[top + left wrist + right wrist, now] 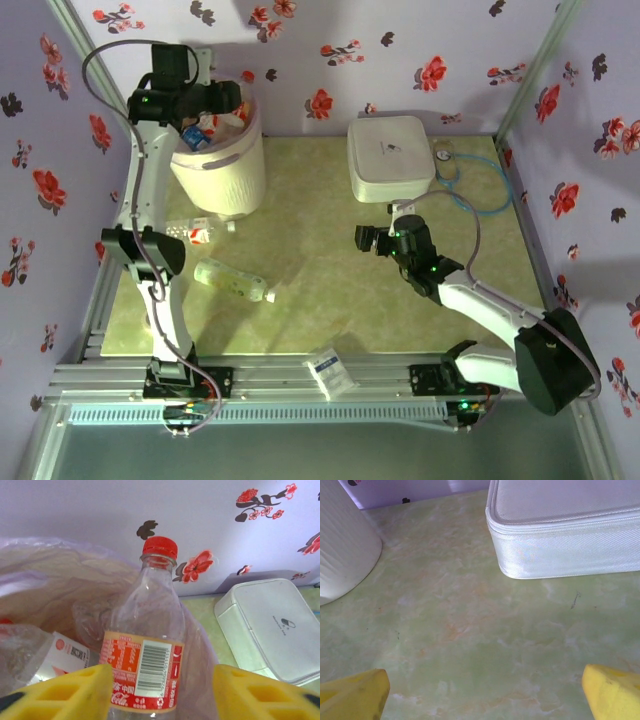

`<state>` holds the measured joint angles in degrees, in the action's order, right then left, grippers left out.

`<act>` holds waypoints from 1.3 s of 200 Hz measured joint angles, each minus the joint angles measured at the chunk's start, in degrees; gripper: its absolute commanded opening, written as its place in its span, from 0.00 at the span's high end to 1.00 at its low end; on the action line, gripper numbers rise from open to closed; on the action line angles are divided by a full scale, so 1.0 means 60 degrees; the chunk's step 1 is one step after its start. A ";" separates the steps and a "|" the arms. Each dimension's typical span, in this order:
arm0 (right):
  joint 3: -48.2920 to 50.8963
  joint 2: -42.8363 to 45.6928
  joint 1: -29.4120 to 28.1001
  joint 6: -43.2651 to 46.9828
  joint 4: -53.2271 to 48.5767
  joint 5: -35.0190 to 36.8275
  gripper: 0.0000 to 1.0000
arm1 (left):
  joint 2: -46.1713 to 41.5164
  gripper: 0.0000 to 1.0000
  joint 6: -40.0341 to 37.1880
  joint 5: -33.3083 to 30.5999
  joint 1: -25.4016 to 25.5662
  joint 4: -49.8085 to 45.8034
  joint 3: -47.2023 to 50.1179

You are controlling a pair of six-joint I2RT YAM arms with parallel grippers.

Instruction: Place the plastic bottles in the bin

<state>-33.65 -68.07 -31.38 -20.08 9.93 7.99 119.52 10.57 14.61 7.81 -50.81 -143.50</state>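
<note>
My left gripper (215, 100) hangs over the mouth of the bin (222, 170), a cream-white bucket with a lilac-edged liner (50, 580). Its yellow fingers (65, 692) stand apart around a clear red-capped plastic bottle (150, 645) that stands in the bin; a gap shows between the bottle and the right finger. Another bottle (45, 655) lies in the bin beside it. On the table near the bin's base lie a red-labelled bottle (200, 232) and a greenish bottle (232, 280). My right gripper (362, 238) is open over bare table (485, 690), with nothing between its fingers.
A flat white rounded box (390, 158) sits at the back middle of the table, with thin tubing (455, 172) to its right. The box (565, 535) and the bin's wall (342, 545) lie ahead of my right gripper. A small white-blue packet (331, 372) rests on the near rail.
</note>
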 measured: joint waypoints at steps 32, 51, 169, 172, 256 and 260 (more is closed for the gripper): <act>0.0000 0.0000 0.0000 -0.0095 0.0000 -0.0109 0.01 | 0.0364 0.69 0.0182 -0.0047 0.0000 0.0237 0.0419; 0.0000 0.0000 0.0000 -0.0168 0.0000 -0.0120 0.01 | 0.0178 0.73 0.0182 -0.0029 -0.0047 0.0976 0.1293; 0.0000 -0.0335 0.0000 -0.0197 0.0007 -0.0448 0.01 | -0.0627 0.37 0.0645 0.1180 -0.0448 0.2776 0.3217; 0.0000 -0.0335 0.0000 -0.0193 0.0007 -0.0448 0.01 | -0.0623 0.34 0.0634 0.1177 -0.0448 0.2721 0.3180; 0.0000 -0.0568 0.0000 -0.0160 0.0448 -0.0845 0.01 | -0.1781 0.00 -0.0142 0.0193 -0.0430 0.1162 0.3038; 0.0000 -0.0623 0.0000 -0.0164 0.0499 -0.0863 0.01 | -0.2138 0.00 -0.0142 0.0098 -0.0430 0.1191 0.3289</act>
<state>-33.65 -71.81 -31.38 -21.06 12.93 2.81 106.69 9.72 15.20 5.23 -43.66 -123.76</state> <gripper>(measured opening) 0.993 0.996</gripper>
